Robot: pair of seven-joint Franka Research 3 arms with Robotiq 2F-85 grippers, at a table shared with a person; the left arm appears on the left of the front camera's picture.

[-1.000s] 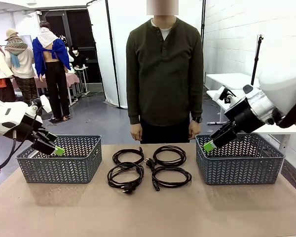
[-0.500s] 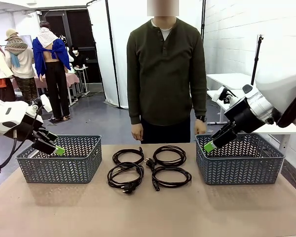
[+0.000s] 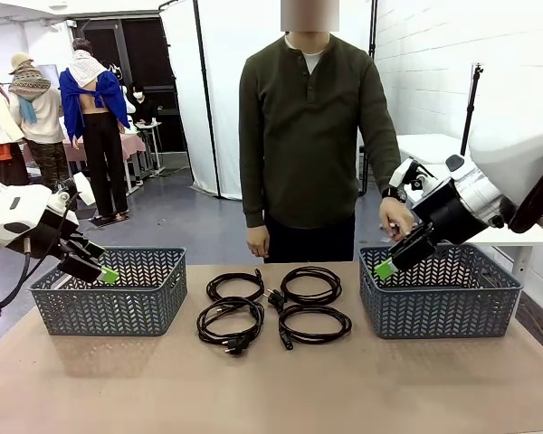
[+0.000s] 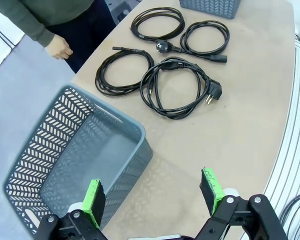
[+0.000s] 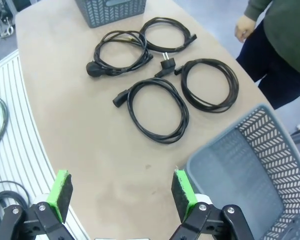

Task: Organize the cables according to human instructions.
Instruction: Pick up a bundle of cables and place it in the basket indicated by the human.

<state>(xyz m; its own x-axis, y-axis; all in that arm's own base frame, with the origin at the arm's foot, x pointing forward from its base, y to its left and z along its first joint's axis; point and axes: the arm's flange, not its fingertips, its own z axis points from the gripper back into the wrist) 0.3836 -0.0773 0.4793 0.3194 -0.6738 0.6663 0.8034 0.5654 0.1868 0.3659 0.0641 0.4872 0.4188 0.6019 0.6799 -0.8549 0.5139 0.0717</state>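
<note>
Lying mid-table, cables (image 3: 273, 297), open tabletop (image 3: 271, 389) along near edge

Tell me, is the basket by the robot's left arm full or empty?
Empty. The basket shows a bare floor; the four cords lie outside on the table.

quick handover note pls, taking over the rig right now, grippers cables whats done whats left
Left gripper: open, empty, hovering over the rim of the left basket.
Right gripper: open, empty, over the rim of the right basket.
Cables: all four lie coiled on the table between the baskets, two by two. No cable is in either basket.
Person: one hand is up beside the right gripper, above the right basket. What it signals is unclear.
Done: nothing sorted yet.
Left: all four cables, placed as the person directs.
</note>
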